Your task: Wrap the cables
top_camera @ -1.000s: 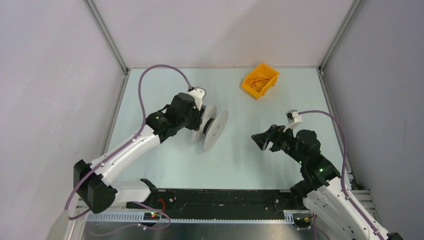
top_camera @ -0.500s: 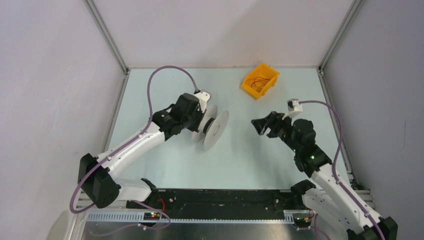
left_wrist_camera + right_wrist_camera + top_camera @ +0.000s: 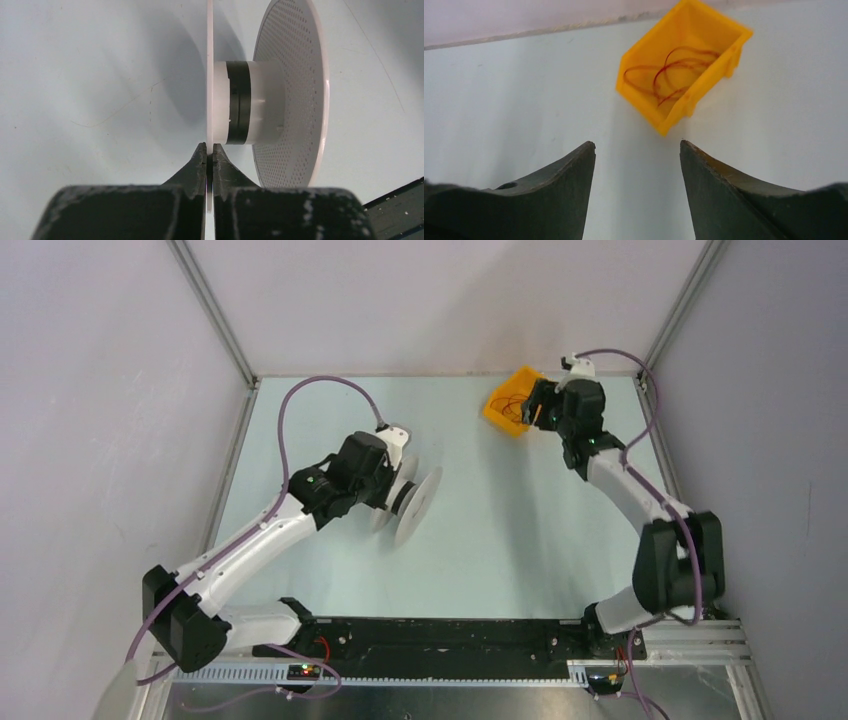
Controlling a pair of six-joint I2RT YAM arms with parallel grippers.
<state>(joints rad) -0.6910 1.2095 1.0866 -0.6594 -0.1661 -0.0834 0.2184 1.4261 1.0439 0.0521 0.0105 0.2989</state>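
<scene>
At the near edge of the pale surface (image 3: 500,540), a black rail (image 3: 450,635) carries both arm bases. From there the left arm (image 3: 250,540) reaches out over the left half of the surface. Its tool (image 3: 210,150) is pressed together on a white spool (image 3: 270,100). The two dark fingertips pinch the rim of the spool's thin plain flange, which the left wrist view shows edge-on between them. Past that flange sits the white hub with a black band around it, and beyond the hub is the second flange, a disc dotted with small holes. From above, the spool (image 3: 412,502) has its flanges on edge, leaning a little, with its axle roughly level. Whether it touches the surface or hangs just over it cannot be told.

The right arm (image 3: 640,500) stretches up the right side to the far right corner. Its tool (image 3: 637,145) is spread, with bare surface showing between the two dark fingers and nothing held. Just beyond the fingertips stands a yellow plastic bin (image 3: 639,107), set at an angle with one corner toward the tool. The cables (image 3: 674,65) lie inside it as a few loose loops of very thin red-orange wire on the bin's floor. In the overhead view the right tool (image 3: 535,405) hovers at the bin's right side, hiding part of it. Wire loops (image 3: 510,405) show in the uncovered part.
</scene>
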